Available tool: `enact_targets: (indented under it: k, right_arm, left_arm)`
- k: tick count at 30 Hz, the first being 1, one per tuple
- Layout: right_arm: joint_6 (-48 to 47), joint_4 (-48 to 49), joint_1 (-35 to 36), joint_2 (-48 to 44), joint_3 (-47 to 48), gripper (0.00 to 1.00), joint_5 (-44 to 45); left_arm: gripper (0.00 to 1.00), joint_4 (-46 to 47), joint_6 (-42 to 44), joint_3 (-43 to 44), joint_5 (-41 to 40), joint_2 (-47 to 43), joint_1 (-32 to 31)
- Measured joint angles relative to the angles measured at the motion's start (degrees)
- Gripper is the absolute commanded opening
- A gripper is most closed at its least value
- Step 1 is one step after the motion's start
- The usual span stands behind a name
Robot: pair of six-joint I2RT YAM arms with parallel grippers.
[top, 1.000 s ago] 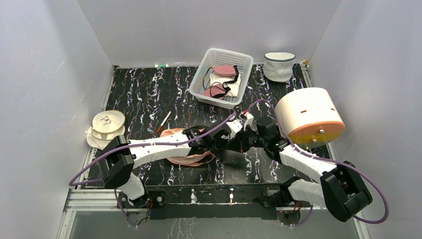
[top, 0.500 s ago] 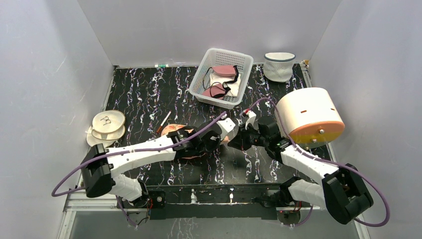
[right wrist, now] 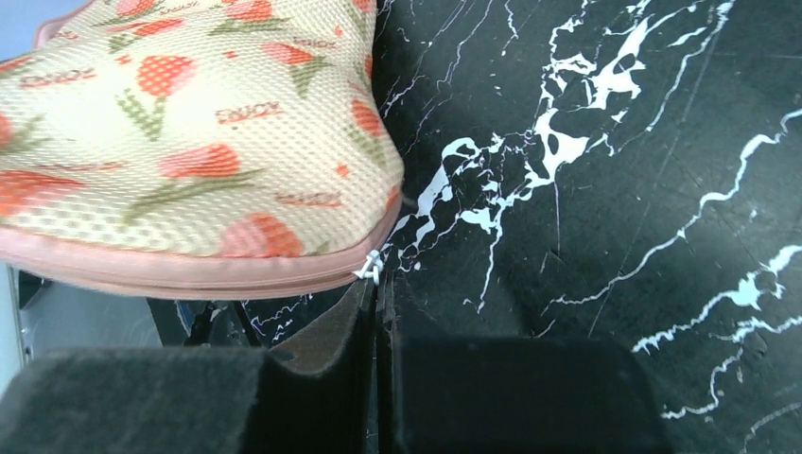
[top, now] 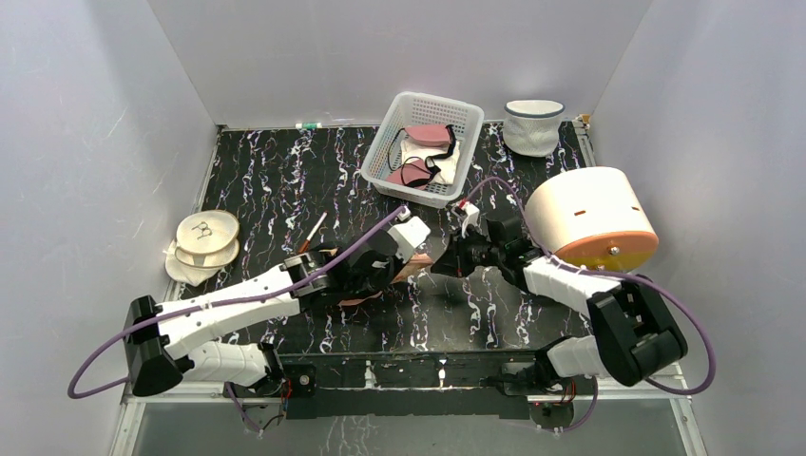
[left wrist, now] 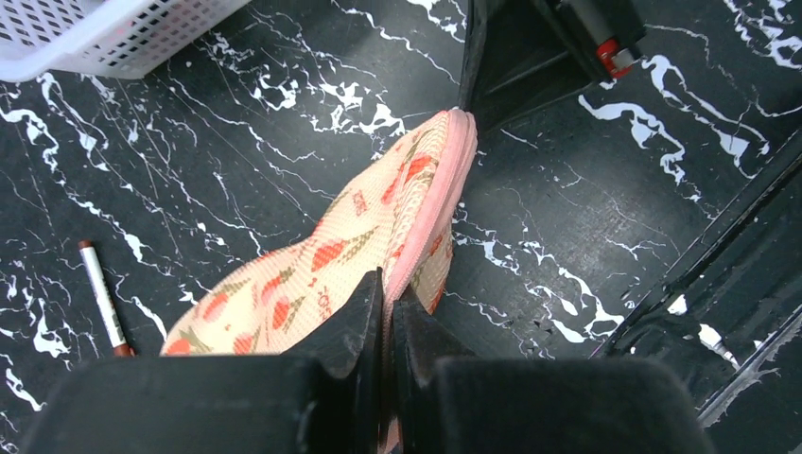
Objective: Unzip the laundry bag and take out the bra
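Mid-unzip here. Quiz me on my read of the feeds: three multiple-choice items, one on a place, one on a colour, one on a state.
1. Where does the white basket stand?
A. At the far side of the table, beyond the laundry bag
B. At the near edge
C. Against the left wall

2. What colour is the bag's zip trim?
A. Blue
B. Black
C. Salmon pink

3. How is the left gripper?
A. Open above the bag
B. Shut on the bag's edge
C. Shut on nothing

Answers:
1 A: the top view shows the basket past the bag, close to the back wall.
2 C: both wrist views show a pink band along the bag's edge.
3 B: the left wrist view shows the fingers closed with the trim between them.
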Motion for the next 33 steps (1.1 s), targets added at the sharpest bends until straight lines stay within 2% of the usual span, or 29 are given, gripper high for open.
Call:
enact_targets:
  k: [13, 19, 24, 27, 30, 33]
  right_arm:
    - [2.14, 9.07, -0.11, 7.19, 1.20, 0.00, -3.08]
    - [3.28, 9.40, -0.20, 7.61, 1.25, 0.07, -0.85]
    - [3.17, -0.42, -0.35, 5.16, 2.80, 0.33, 8.85]
    - [2.56, -7.08, -0.96, 1.75, 4.22, 0.44, 14.78]
    - [2.05, -13.33, -1.99, -4.17, 4.96, 0.57, 20.70]
    - [1.92, -17.75, -2.62, -11.91, 4.96, 0.66, 25.18]
  left_arm:
    - [0.00, 0.17, 0.28, 0.00, -0.48, -2.01, 0.00]
    - [0.00, 2.21, -2.12, 0.17, -2.45, 0.61, 0.00]
    - [0.00, 2.58, -5.57, 1.79, -5.14, 6.62, 0.00]
    - [0.02, 2.60, -7.78, 2.49, -5.79, 10.67, 0.02]
    - [0.14, 2.49, -9.94, 3.63, -5.53, 14.60, 0.02]
    - [0.34, 2.82, -11.21, 4.92, -4.39, 17.88, 0.02]
